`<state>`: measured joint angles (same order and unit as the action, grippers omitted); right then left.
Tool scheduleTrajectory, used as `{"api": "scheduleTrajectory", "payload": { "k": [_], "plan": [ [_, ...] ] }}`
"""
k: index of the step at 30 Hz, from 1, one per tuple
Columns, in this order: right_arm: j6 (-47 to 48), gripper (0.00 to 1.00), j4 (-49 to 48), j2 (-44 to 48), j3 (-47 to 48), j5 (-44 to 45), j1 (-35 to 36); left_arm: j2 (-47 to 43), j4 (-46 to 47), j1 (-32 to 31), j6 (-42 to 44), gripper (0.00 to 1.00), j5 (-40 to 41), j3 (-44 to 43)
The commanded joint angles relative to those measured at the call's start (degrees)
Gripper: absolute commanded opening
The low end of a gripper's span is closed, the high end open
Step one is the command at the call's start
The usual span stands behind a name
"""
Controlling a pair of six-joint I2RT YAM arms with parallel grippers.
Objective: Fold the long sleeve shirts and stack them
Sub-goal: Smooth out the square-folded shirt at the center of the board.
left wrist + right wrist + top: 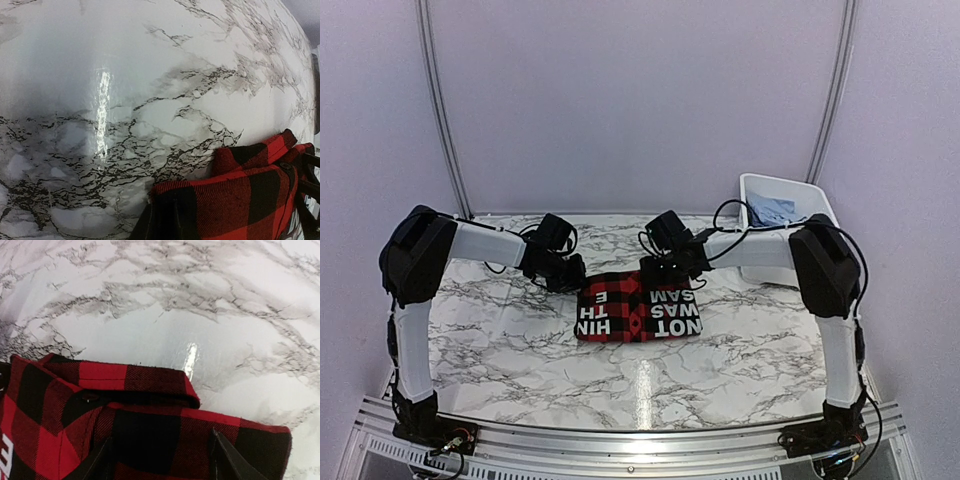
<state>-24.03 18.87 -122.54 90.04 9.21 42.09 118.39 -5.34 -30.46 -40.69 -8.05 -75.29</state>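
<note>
The red-and-black flannel shirt [638,305] lies folded into a small rectangle at the table's middle, with white letters on its top face. My left gripper [570,275] is at its far left corner. In the left wrist view its dark fingers [142,226] stand close together at the shirt's corner [235,200] and look shut on the cloth edge. My right gripper [672,268] is at the far right edge. In the right wrist view its fingers [225,460] are partly open just above the shirt [145,435], below the collar [125,377], holding nothing.
A white plastic tub [812,200] stands at the back right corner with light blue cloth [775,210] inside. The marble table [520,350] extends around the shirt. Straight frame rails rise behind the table.
</note>
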Motion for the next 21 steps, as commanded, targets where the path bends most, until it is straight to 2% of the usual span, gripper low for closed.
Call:
{"api": "scheduleTrajectory", "payload": {
  "k": [1,5,12,18,21],
  "plan": [
    [0.9,0.58,0.0,-5.8,4.3,-2.4,-1.1,-0.1,1.0,-0.2,0.9,0.15,-1.3,-1.1],
    [2.2,0.6,2.0,-7.4,7.4,-1.2,-1.2,-1.1,0.4,-0.2,1.5,0.15,-1.4,-1.2],
    [3.5,0.66,3.9,-1.2,6.5,0.9,-0.9,-5.5,-1.9,-0.2,1.7,0.2,-0.2,1.0],
    [2.7,0.65,4.1,7.4,-2.3,4.6,1.8,-16.3,-2.3,-0.2,-0.6,0.31,0.7,11.2],
    [1.0,0.62,3.5,10.8,-7.5,5.0,3.3,-20.3,-1.7,-0.5,-2.2,0.38,-1.4,15.7]
  ]
}}
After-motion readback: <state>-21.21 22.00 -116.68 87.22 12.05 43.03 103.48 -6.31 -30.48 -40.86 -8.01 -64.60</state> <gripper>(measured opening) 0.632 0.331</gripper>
